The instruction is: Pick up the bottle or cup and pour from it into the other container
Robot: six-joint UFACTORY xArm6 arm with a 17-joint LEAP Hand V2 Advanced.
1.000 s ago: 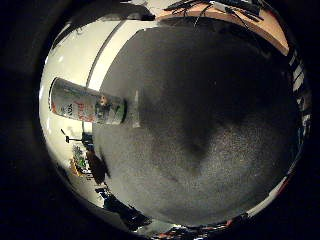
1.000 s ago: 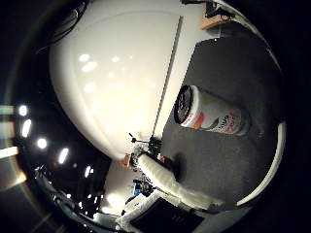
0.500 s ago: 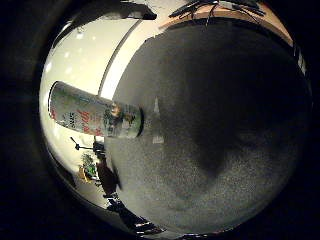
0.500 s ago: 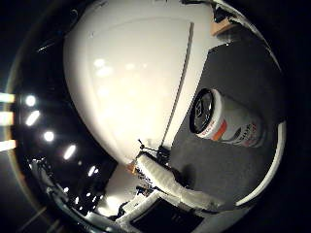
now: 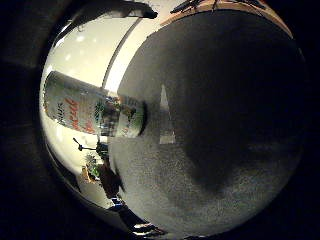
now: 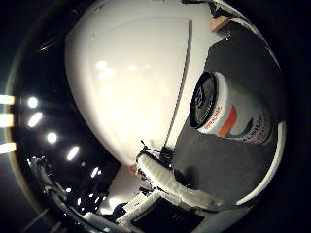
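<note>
A white drinks can with red and green print [image 5: 93, 106] stands on a dark grey felt-like table surface [image 5: 220, 120] in the right little finger side palm view. The right thumb side palm view shows the can [image 6: 229, 107] with its metal top turned toward the camera, on the same grey surface [image 6: 219, 160]. The can looks large here, so it is fairly close to the palm. A white part of the hand [image 6: 170, 180] reaches in at the edge of the thumb side view.
Beyond the table's edge lies a white wall and ceiling with lights [image 6: 126, 87]. A wooden furniture edge [image 5: 215, 8] runs along the far side of the grey surface. Small cluttered objects [image 5: 90, 170] sit past the table beside the can.
The can has grown larger in both views across the three moments, so the palm has come closer to it. The can itself stands where it was.
</note>
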